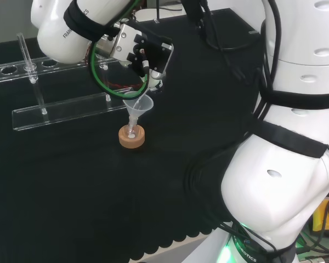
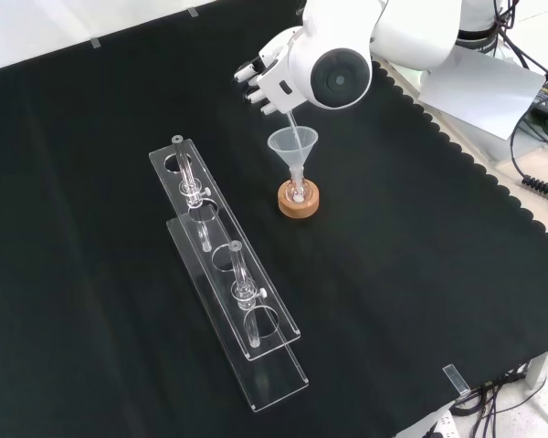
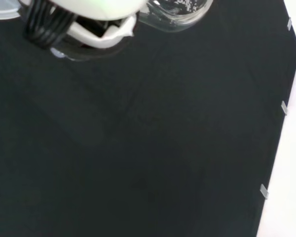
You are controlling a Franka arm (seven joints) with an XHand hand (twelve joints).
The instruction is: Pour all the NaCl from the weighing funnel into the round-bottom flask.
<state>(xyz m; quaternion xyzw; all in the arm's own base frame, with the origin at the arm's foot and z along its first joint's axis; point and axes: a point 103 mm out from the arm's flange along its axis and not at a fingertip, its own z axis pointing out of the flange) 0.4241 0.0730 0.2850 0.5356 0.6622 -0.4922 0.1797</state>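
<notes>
Weighing funnel (image 1: 136,98) of clear glass or plastic sits tilted in my robot hand (image 1: 145,55) just above centre of the head view, its spout dipping into the wide mouth of a conical funnel (image 1: 138,106). That funnel stands in the neck of the round-bottom flask (image 1: 131,131), which rests on a cork ring (image 1: 131,137) on the bench (image 1: 71,181). I judge the weighing funnel light, stiff, smooth and easily broken; it is best held by its wider body, well back from the spout. My fingers look curled round it, though the ware is hard to make out against them. Clear racks (image 1: 66,109) lie to the left.

Front view: my robot hand (image 2: 269,82) comes in at the top centre, partly behind my own white link with its round grey cap (image 2: 340,78). A thin clear spout (image 2: 289,119) runs down from it into the conical funnel (image 2: 293,146), above the cork ring (image 2: 298,201). Two clear racks (image 2: 228,283) holding glass tubes lie lower left, well apart from the flask.

Wrist view: a blurred white part of my robot hand (image 3: 98,24) shows beside a clear vessel (image 3: 175,10) with white grains clinging inside, so I judge some NaCl is not yet poured. Black cloth (image 3: 138,148) lies beyond.
</notes>
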